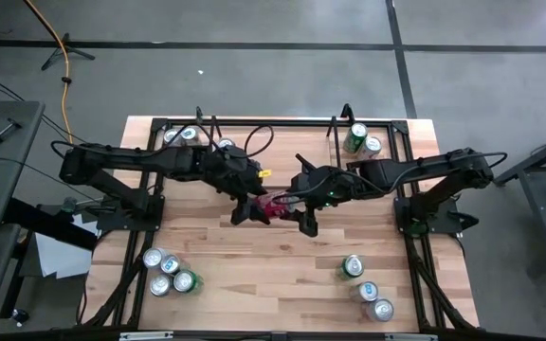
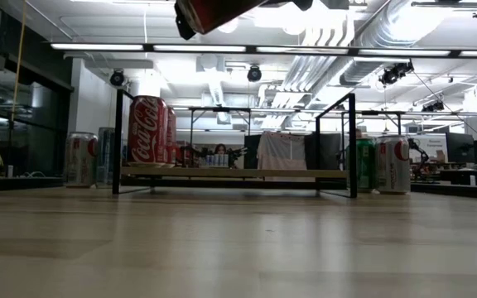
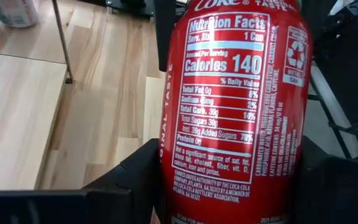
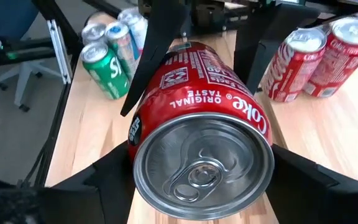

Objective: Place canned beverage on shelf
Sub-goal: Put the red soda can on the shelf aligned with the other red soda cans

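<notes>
The red Coke can (image 1: 275,207) was held in the air above table centre, lying roughly horizontal between both grippers, clear of the wood surface. In the low view only its underside (image 2: 214,12) showed at 12 o'clock, tilted, well above the shelf. In the right wrist view the can's silver top w/ pull tab (image 4: 202,168) faced the camera.

The right gripper (image 1: 303,216) sat at the can's 3 o'clock side in the high view; its fingers (image 4: 303,180) were spread around the can near the top end and pressed against both sides. The left gripper (image 1: 247,210) sat at the can's 9 o'clock side; its fingers (image 3: 129,180) flanked the can body (image 3: 235,112), label w/ nutrition panel toward the camera. The left fingers pinched the can.

The shelf (image 1: 263,128) stood at 12 o'clock on the table, black rod frame w/ light wood base (image 2: 230,173). A red can (image 2: 147,131) stood upright on its base at the left end in the low view.

Other cans, high view:
- cluster at 7 o'clock (image 1: 167,272)
- cluster at 5 o'clock (image 1: 366,289)
- green can at 1 o'clock (image 1: 355,138), beside the shelf end

Table (image 1: 254,275): light wood planks.
</notes>
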Controlling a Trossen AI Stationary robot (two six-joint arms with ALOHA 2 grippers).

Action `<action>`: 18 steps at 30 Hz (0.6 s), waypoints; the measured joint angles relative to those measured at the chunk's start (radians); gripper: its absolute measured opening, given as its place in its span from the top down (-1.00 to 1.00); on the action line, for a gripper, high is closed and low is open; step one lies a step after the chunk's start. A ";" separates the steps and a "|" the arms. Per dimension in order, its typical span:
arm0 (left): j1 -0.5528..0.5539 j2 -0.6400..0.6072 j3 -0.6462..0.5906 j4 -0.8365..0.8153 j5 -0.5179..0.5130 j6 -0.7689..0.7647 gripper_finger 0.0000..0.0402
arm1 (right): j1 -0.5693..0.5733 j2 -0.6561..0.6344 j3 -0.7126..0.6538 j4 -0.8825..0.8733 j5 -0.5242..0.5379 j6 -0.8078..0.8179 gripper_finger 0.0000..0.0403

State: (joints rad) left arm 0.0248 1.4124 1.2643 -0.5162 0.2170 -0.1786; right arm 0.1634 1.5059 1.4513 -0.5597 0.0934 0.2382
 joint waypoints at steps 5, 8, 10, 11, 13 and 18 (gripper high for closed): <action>0.044 -0.069 -0.005 -0.107 -0.041 0.008 0.14 | -0.011 -0.008 0.002 -0.005 0.011 0.052 -0.83; 0.061 -0.117 -0.007 -0.125 -0.168 0.009 0.14 | -0.019 -0.007 0.004 -0.013 0.014 0.106 -0.86; 0.063 -0.165 -0.011 -0.147 -0.244 0.009 0.14 | -0.026 -0.006 0.003 -0.015 0.012 0.121 -0.79; 0.062 -0.191 -0.026 -0.136 -0.268 0.003 0.14 | -0.030 -0.006 0.003 -0.010 0.011 0.127 -0.75; 0.058 -0.237 -0.074 -0.067 -0.312 -0.014 0.14 | -0.036 -0.006 0.003 0.021 0.012 0.128 -0.71; 0.035 -0.373 -0.293 0.276 -0.408 -0.101 0.14 | -0.061 0.007 0.001 0.156 0.020 0.130 -0.70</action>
State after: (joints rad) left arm 0.0597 1.0393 0.9712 -0.2407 -0.1912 -0.2800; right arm 0.1028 1.5126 1.4525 -0.4040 0.1133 0.3686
